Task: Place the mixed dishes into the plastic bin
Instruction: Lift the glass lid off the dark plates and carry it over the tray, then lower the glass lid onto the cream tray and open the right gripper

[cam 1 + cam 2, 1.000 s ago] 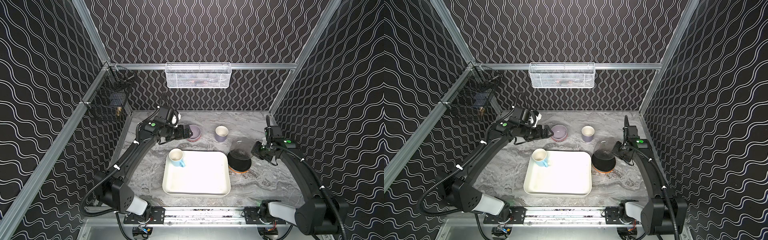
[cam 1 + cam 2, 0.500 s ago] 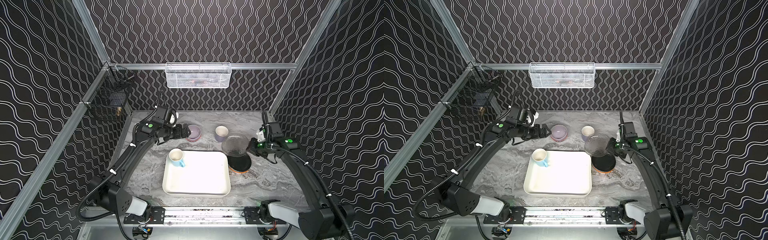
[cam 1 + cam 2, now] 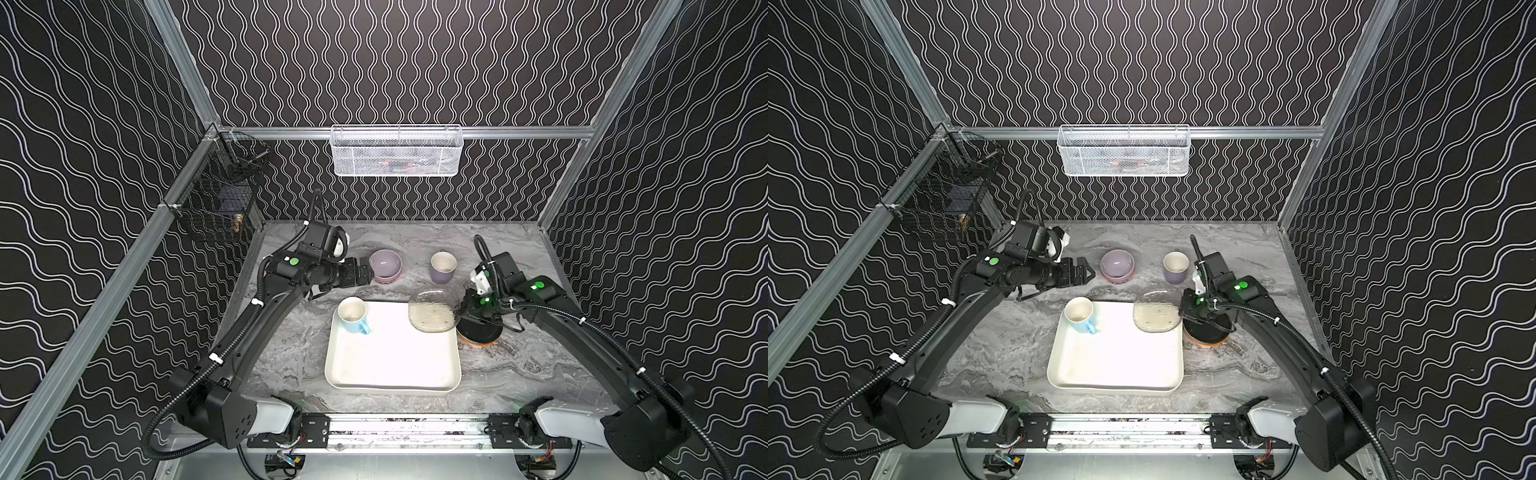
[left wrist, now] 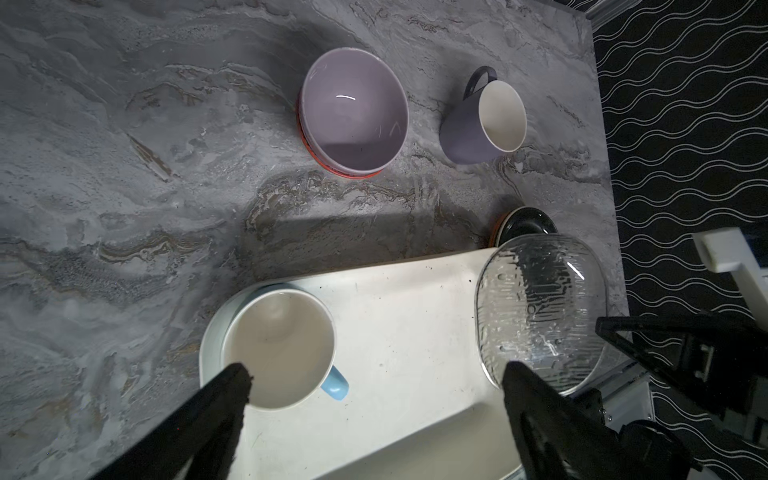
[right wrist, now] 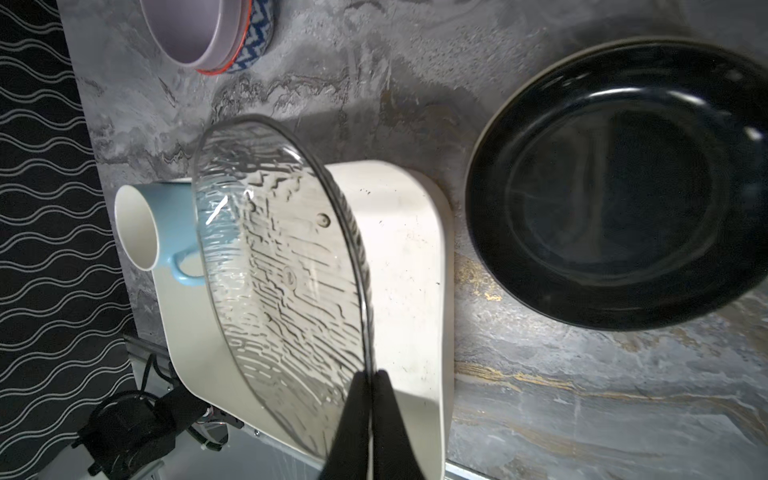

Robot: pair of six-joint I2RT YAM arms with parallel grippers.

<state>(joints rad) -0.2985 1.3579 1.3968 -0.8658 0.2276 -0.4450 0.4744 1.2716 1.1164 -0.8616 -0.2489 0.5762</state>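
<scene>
The right gripper [image 5: 370, 382], clamped on the glass plate [image 5: 282, 257] by its rim, has swung it off the black plate [image 5: 615, 187]. It now hangs ahead of the fingers over the bin [image 5: 436, 270] corner, so drop-off looks next. The left gripper [image 3: 1087, 271] gapes empty, bowl [image 3: 1118, 262] just ahead.

The marbled tabletop [image 3: 291, 345] bears the plastic bin [image 3: 395, 361], lavender-grey mug [image 3: 443, 268], stacked bowls [image 3: 385, 266] (two) and plates [image 3: 480, 333].

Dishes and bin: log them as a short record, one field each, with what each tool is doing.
bin: blue mug upright inside, far left corner
glass plate: right tool shut on its rim, over bin's far right corner
left tool: open, empty, beside purple bowl
purple bowl: nested in patterned bowl, on table
grey mug: upright on table
black plate: on table, stacked on orange plate
</scene>
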